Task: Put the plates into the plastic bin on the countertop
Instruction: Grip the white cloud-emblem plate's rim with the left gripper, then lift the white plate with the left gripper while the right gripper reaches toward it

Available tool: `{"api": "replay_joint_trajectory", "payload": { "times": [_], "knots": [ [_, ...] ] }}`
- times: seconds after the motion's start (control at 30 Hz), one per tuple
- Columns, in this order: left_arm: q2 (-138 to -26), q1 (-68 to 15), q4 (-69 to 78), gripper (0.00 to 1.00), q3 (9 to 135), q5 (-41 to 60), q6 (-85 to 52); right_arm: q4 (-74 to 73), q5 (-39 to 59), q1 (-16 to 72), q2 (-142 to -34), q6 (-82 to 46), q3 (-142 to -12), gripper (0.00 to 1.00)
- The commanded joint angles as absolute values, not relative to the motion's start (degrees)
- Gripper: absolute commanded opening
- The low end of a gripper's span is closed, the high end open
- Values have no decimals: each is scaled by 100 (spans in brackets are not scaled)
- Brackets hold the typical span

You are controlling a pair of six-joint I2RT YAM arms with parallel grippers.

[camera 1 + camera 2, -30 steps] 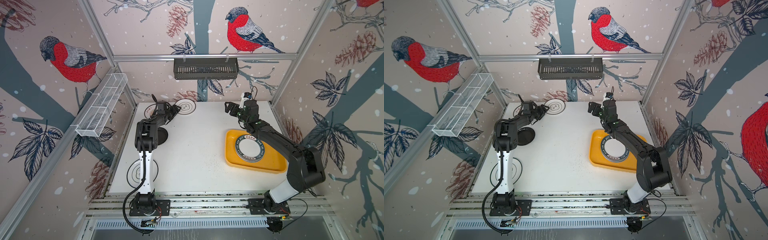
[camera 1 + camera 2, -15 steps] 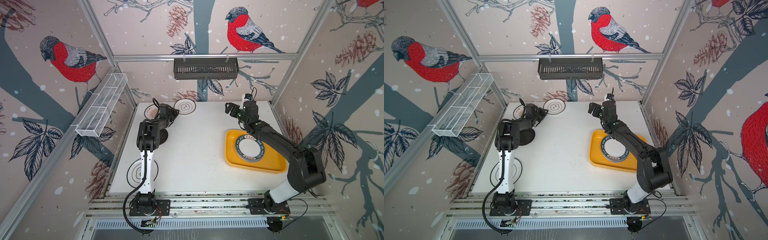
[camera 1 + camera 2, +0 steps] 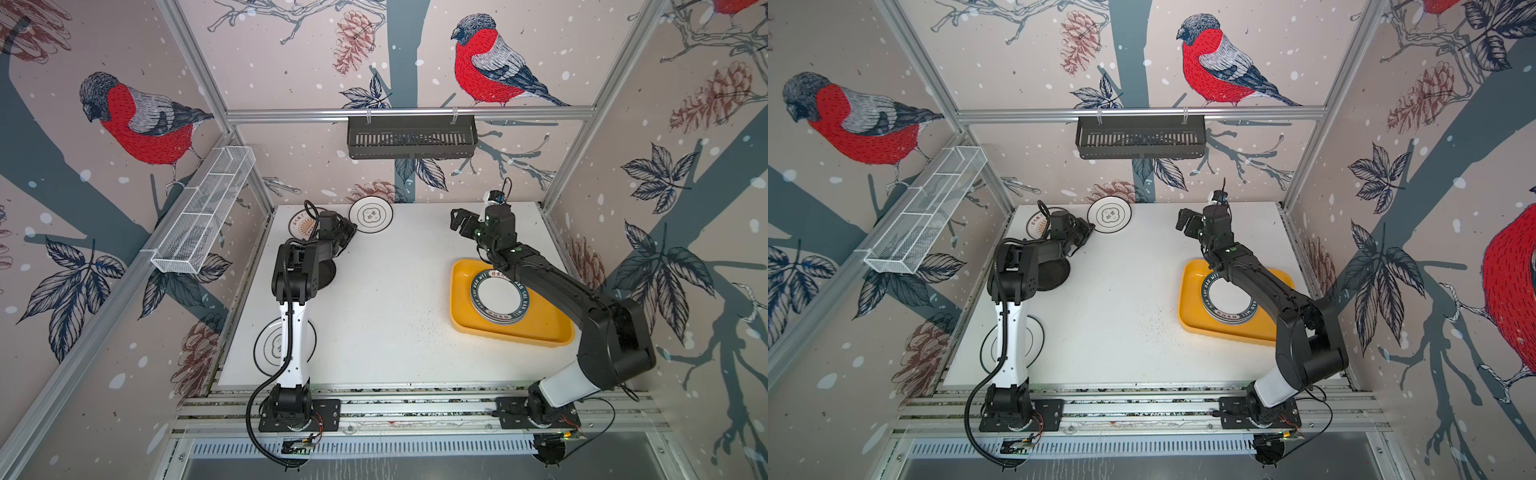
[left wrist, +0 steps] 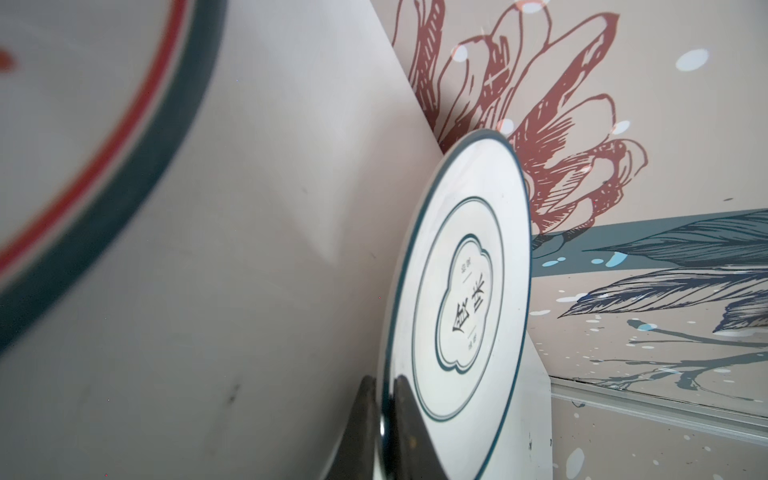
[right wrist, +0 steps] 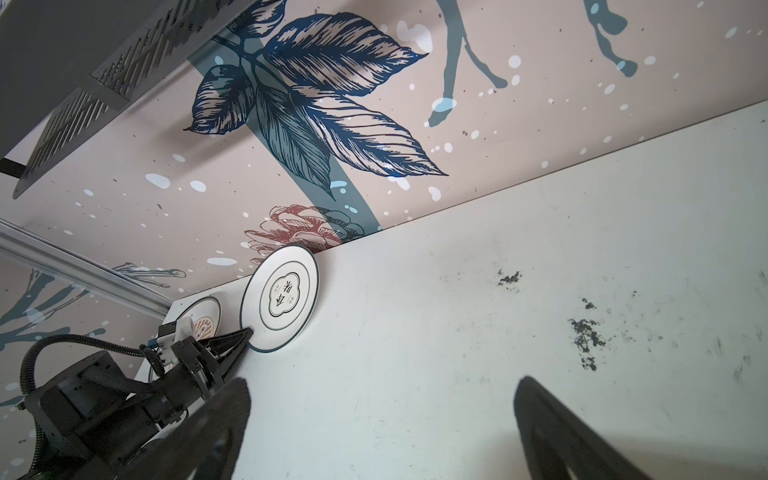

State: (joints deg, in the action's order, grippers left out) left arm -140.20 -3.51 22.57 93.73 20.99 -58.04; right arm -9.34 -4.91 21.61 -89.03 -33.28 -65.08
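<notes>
Bullfinch wallpaper all round, with a white speckled countertop [image 3: 386,299] in the middle. The left gripper [image 4: 382,411] is clamped onto the rim of the flower-outline plate [image 3: 370,214], which sits at the far edge of the counter right by the back wall. Honestly can't tell if that plate is off the surface at all. Just left of it is a sunburst plate [image 3: 300,224], and a black plate [image 3: 326,274] sits nearer, partly under the left arm. A second flower-outline plate [image 3: 268,345] lies near-left, under that arm too. The right gripper [image 3: 460,220] hangs over the far right part of the counter, jaws wide apart, nothing in them. The yellow bin [image 3: 548,328] is on the right, with a stack of dark-rimmed plates [image 3: 497,296] in its left half.
</notes>
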Motion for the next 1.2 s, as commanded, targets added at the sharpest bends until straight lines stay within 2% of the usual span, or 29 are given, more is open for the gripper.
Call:
{"api": "replay_joint_trajectory", "payload": {
  "times": [0.0, 0.47, 0.93, 1.17],
  "knots": [
    [-13852, -360, 2085, 10, 9229, 2157, -5723, -1045, -561, 2169, -8816, -3421, -6415, 99],
    [-12688, -431, 1855, 10, 8518, 2385, -5214, -1404, -440, 2076, -8539, -3654, -5696, 99],
    [-11048, -606, 1043, 8, 7326, 2880, -4439, -2233, 587, 1905, -8753, -4157, -5155, 100],
    [-10491, -615, 306, 9, 7170, 3099, -3996, -2546, 1099, 1861, -8781, -4388, -5029, 100]
  ]
}}
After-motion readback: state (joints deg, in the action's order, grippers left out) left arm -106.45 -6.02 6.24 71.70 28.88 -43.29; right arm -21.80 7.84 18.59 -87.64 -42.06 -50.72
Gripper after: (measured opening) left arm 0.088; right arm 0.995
